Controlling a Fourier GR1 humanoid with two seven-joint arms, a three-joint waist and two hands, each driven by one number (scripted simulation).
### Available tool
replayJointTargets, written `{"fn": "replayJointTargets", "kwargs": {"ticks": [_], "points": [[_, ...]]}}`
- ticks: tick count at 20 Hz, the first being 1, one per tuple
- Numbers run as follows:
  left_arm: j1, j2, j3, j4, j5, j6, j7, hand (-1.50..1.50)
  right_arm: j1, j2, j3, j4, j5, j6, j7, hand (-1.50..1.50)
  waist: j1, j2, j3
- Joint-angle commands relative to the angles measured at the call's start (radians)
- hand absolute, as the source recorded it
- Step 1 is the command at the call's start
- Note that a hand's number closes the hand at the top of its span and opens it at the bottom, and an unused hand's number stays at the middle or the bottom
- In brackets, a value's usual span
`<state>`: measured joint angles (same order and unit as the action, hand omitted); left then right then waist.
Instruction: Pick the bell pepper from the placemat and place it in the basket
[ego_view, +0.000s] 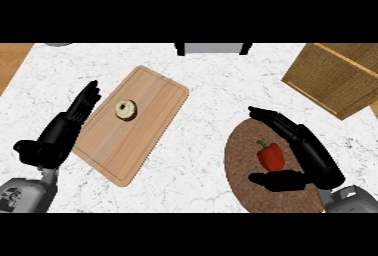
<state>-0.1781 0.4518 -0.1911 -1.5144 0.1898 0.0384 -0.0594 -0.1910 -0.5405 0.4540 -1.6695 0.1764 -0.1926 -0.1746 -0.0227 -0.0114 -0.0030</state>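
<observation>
Two black hands come up from the lower edge over a white marbled counter (214, 75). At far left the left hand (55, 137) rests open beside the long edge of a wooden board (148, 100), fingers straight and pointing up and to the right, with nothing in it. The board lies tilted on the counter, and a small round ring-shaped item (126, 110), pale with a dark edge, sits on its upper half. Whether the fingertips touch the board's edge cannot be told.

Right of the board, apart from it, lies a round brown mat (244, 170). The red pepper (271, 156) with its green stem lies on the mat, near its middle. The right hand (310, 150) is spread wide around the pepper: the fingers reach leftward above it, on its far side, the tips a little past its left edge, the thumb lies just below it, and neither is closed on it. Whether the thumb touches the pepper cannot be told.

At the upper right corner stands the woven basket (332, 80), well apart from the mat and the pepper
</observation>
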Motion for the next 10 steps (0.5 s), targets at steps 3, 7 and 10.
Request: {"fn": "replayJointTargets", "kwargs": {"ticks": [3,7,10], "points": [[0.010,-0.012,0.009,0.005,0.005,-0.005,-0.018,0.00,-0.082,-0.218,-0.052,-0.157,0.206,0.042,0.332,-1.50,-0.007,-0.002,-0.004],[0.023,0.004,0.010,-0.014,0.011,-0.024,-0.002,0.00,-0.138,-0.394,-0.048,-0.230,0.151,0.327,0.490,-1.50,0.007,-0.002,-0.004],[0.009,0.007,0.024,-0.014,0.007,-0.018,0.018,0.00,-0.134,-0.452,-0.053,-0.314,0.028,0.493,0.570,-1.50,0.007,0.003,-0.001]]}}
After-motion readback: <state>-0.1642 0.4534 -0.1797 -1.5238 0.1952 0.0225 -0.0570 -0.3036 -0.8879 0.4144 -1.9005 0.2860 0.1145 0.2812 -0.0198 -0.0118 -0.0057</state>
